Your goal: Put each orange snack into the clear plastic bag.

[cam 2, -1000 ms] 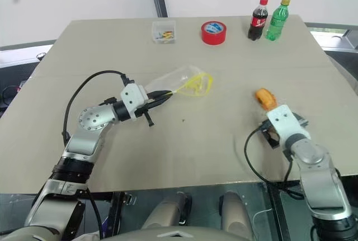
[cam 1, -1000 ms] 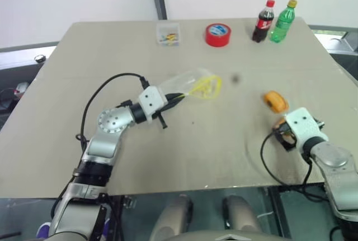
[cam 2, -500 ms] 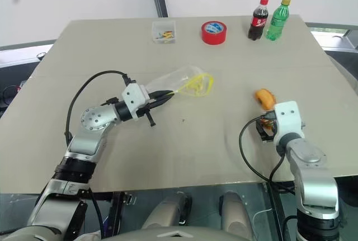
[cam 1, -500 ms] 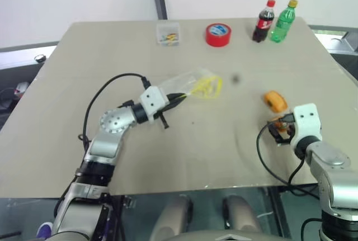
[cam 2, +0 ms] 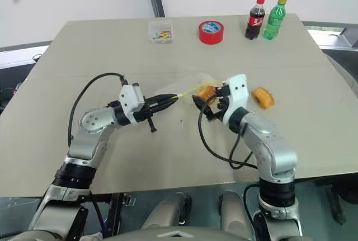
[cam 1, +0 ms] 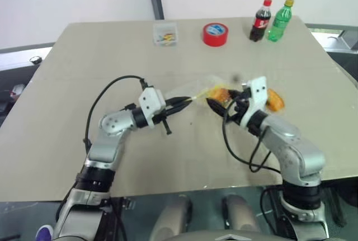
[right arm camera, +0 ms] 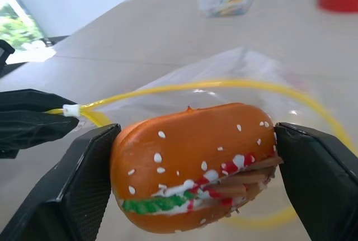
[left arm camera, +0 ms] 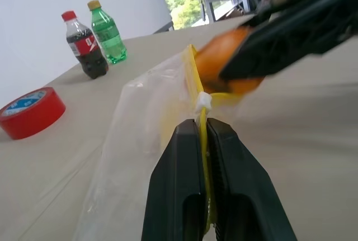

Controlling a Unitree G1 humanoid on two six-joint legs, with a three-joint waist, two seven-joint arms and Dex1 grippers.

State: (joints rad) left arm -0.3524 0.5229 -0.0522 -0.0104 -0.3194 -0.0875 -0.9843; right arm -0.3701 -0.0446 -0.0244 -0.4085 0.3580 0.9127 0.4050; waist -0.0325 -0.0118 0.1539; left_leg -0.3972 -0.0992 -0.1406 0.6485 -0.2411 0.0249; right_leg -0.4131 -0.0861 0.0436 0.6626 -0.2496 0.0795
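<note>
My left gripper is shut on the yellow strip at the mouth of the clear plastic bag and holds it just above the table's middle. In the left wrist view the two fingers pinch the strip flat. Right at that mouth is one orange snack, shaped like a small burger, with my right gripper shut on it between both fingers. The snack is level with the yellow rim. A second orange snack lies on the table behind my right wrist.
Along the far edge stand a small clear box of coloured bits, a red tape roll, a cola bottle and a green bottle. Black cables loop from both wrists over the beige table.
My right arm has swung left across the table, carrying one orange snack from the right side up to the bag's mouth. The left gripper moved slightly right with the bag.
</note>
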